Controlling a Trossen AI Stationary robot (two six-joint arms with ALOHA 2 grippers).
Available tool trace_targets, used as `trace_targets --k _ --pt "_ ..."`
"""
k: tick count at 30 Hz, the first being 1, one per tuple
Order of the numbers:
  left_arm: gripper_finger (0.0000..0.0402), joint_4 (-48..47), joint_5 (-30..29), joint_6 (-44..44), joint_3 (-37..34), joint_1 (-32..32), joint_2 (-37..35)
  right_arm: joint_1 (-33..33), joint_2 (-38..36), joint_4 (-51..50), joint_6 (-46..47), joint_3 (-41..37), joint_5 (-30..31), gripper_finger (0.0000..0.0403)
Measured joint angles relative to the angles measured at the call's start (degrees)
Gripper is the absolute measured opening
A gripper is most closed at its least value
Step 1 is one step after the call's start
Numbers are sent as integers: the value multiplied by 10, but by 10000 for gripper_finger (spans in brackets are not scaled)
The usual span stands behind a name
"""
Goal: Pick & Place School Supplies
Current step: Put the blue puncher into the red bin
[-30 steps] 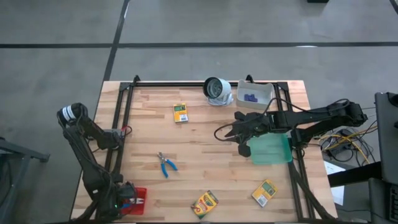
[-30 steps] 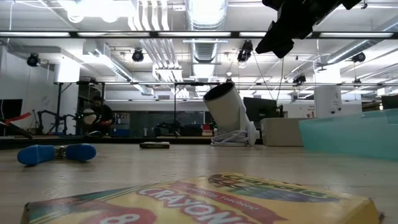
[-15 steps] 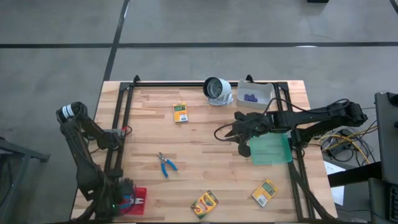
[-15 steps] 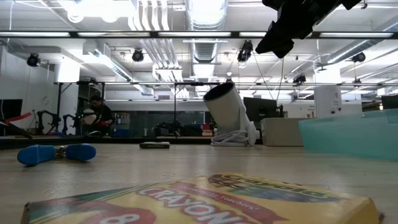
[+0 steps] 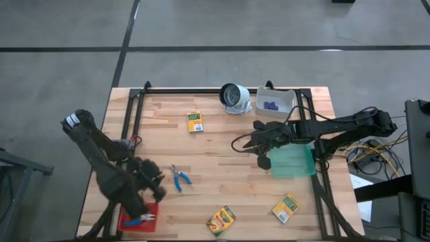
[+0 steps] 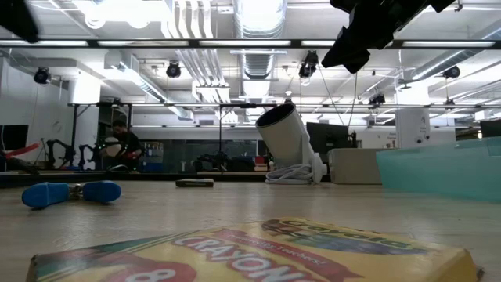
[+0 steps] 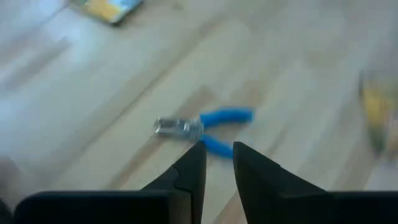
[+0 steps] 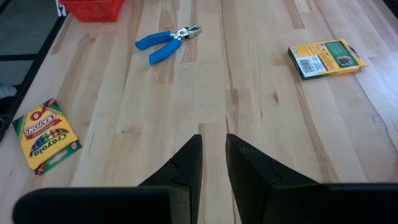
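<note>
The blue-handled tool [image 5: 180, 177] is approached by the empty, narrowly parted left gripper [image 5: 156, 183] from 9 o'clock; wider opening and descent seem required next.

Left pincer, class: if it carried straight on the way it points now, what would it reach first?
Probably the blue-handled pliers, lying on the wooden table just beyond the left pincer; depth is hard to judge.
</note>
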Motion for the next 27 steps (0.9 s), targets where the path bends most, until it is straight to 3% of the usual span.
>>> trace_targets --k 3,5,8,11,14,20,27 --pt "85 0 -34 -147 0 31 0 0 0 0 0 0 0 68" --pt "85 4 -59 -192 0 46 0 0 0 0 0 0 0 68" --pt "85 48 -99 -203 0 66 0 0 0 0 0 0 0 68" --pt "85 114 -98 -172 0 83 4 0 0 0 0 0 0 68" --pt "85 123 -56 -140 0 108 7 0 0 0 1 0 0 68" --pt "85 111 81 -223 0 168 35 0 0 0 1 0 0 68" --pt "85 90 168 -244 1 225 66 0 0 0 1 0 0 68"
